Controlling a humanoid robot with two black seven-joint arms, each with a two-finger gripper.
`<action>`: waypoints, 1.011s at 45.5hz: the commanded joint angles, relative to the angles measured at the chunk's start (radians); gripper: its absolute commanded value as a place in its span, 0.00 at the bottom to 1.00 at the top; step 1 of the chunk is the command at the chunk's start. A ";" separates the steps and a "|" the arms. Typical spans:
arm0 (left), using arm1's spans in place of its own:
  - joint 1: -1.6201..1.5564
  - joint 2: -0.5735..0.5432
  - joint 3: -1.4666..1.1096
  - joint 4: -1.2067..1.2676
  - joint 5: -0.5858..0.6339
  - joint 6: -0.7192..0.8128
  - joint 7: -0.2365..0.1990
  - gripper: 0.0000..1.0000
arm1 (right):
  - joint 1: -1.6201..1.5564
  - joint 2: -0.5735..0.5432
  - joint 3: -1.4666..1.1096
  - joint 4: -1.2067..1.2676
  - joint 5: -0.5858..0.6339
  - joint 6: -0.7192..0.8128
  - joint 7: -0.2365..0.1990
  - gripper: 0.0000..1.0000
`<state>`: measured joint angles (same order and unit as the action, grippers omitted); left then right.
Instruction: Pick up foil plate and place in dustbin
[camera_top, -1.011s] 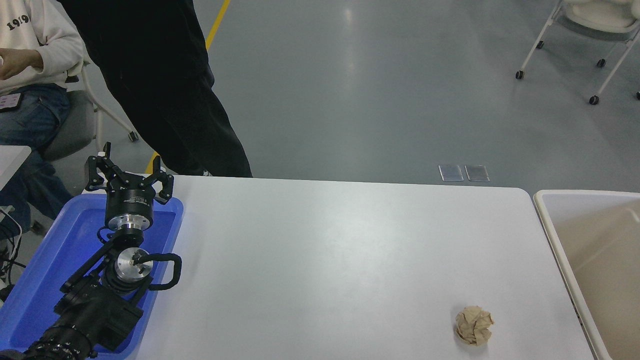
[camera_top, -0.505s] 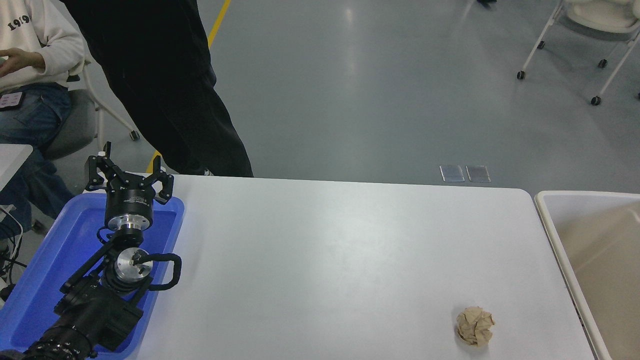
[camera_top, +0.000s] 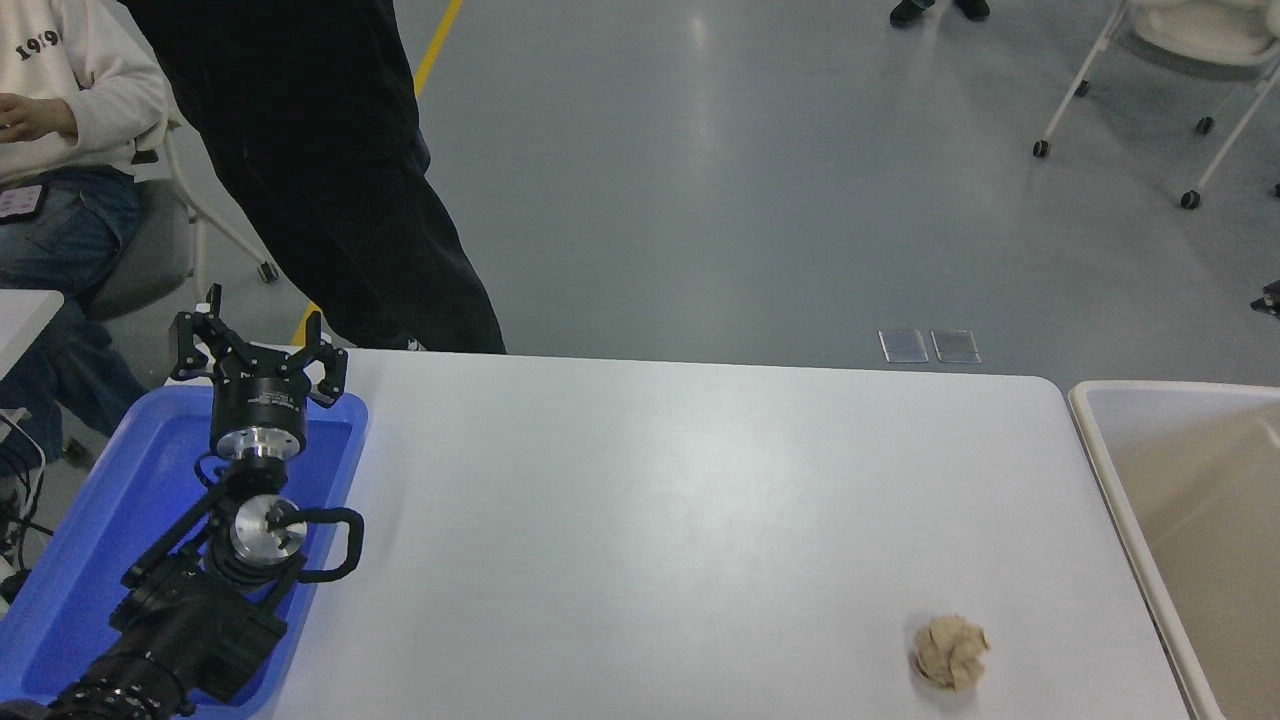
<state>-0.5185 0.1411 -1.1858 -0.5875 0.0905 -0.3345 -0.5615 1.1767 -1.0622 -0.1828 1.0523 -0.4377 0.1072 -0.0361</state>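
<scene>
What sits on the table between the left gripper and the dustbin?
Only a crumpled brown paper ball, near the dustbin end. The left gripper is open over the blue tray. No foil plate shows anywhere, and only the tip of the right gripper is in view, at the right edge.

My left arm (camera_top: 190, 600) reaches in from the lower left, over the blue tray (camera_top: 90, 520). My left gripper (camera_top: 258, 345) hangs above that tray's far rim, fingers spread apart. My right gripper's tip just shows at the right edge.

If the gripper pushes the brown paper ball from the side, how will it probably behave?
The crumpled paper ball looks light, so it would likely slide or tumble on the smooth white table. Its folds suggest it would squash under a firm grip. Being uneven, it probably would not roll far.
</scene>
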 joint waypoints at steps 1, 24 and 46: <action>0.000 0.000 0.000 0.000 0.000 0.000 0.000 0.99 | 0.236 -0.116 -0.187 0.363 -0.125 0.002 -0.005 1.00; 0.000 0.000 0.000 0.000 0.000 0.000 0.000 0.99 | 0.893 0.195 -0.915 0.463 -0.113 0.003 0.002 1.00; 0.000 0.000 0.000 0.000 0.000 0.000 0.000 0.99 | 1.084 0.403 -0.929 0.617 -0.021 0.259 0.002 1.00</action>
<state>-0.5185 0.1413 -1.1858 -0.5874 0.0905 -0.3344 -0.5614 2.1651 -0.7572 -1.0786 1.6061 -0.5233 0.2289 -0.0342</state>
